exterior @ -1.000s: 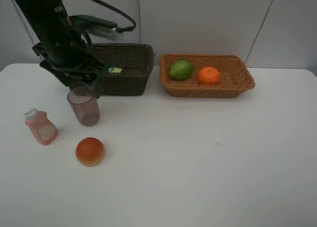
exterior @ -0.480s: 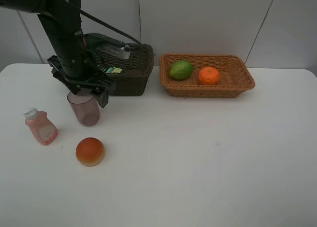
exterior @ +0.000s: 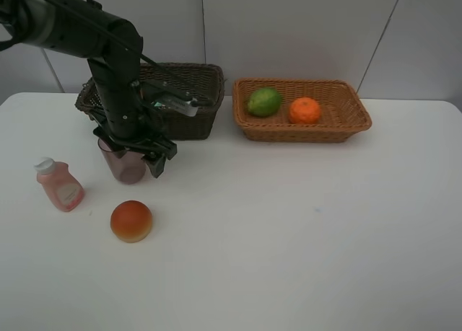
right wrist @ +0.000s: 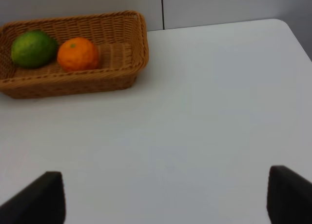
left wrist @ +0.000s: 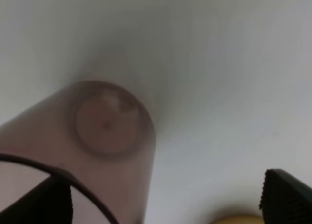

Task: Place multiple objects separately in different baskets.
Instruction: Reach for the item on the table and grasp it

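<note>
Two baskets stood along the far edge of the white table (exterior: 303, 237): the dark brown basket (exterior: 206, 104) left of the middle and the light tan basket (exterior: 339, 122) just beside it on the right. Only the high camera showed both, though my right wrist camera also caught the tan one.

My left gripper (exterior: 132, 158) hung low over the table's left half, just in front of the dark basket, jaws spread as wide as they go. The purple cup (exterior: 124, 166) stood upright with only its right wall between them, not pinched. My left wrist camera looked straight down to the cup's round bottom, which the high view did not show. I could not tell whether one finger sat inside the rim or above it.

My right gripper (right wrist: 161, 197) appeared only in its own wrist view, jaws apart over bare table, gripping nothing.

Nearer the front-left corner lay the red-orange fruit (exterior: 131, 221), and the pink bottle (exterior: 59, 184) stood upright by the left edge. Both showed clearly only from above.

Inside the tan basket the lime (exterior: 264, 101) and the tangerine (exterior: 304, 110) lay side by side.
</note>
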`<state>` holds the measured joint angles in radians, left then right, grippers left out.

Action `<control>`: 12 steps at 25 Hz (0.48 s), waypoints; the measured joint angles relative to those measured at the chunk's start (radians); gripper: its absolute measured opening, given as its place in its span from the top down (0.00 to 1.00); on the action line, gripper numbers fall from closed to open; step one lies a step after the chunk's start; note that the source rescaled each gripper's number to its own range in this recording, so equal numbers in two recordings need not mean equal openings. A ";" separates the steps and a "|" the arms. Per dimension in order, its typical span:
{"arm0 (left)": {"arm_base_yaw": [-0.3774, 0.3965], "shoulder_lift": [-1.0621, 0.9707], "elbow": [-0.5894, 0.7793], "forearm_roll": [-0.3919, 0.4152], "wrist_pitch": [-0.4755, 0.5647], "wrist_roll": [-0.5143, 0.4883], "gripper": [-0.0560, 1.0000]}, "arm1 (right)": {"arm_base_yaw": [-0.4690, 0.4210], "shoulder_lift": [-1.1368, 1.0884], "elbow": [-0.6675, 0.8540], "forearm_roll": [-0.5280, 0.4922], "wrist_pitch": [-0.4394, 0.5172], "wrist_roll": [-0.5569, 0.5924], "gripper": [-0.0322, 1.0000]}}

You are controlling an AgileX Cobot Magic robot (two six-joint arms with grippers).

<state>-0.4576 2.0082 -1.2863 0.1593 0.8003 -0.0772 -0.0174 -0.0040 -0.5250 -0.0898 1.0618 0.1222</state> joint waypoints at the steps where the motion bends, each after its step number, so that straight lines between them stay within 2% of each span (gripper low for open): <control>1: 0.000 0.000 0.000 0.000 -0.011 -0.001 0.00 | 0.000 0.000 0.000 0.000 0.000 0.000 0.32; 8: 0.000 0.000 0.000 0.000 -0.037 -0.001 0.01 | 0.000 0.000 0.000 0.000 0.000 0.000 0.32; 10: 0.000 0.000 0.000 0.000 -0.037 -0.001 0.06 | 0.000 0.000 0.000 0.000 0.000 0.000 0.32; 12: 0.000 0.000 0.000 0.000 -0.037 -0.001 0.19 | 0.000 0.000 0.000 0.000 0.000 0.000 0.32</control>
<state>-0.4576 2.0082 -1.2863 0.1593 0.7630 -0.0782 -0.0174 -0.0040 -0.5250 -0.0898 1.0618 0.1222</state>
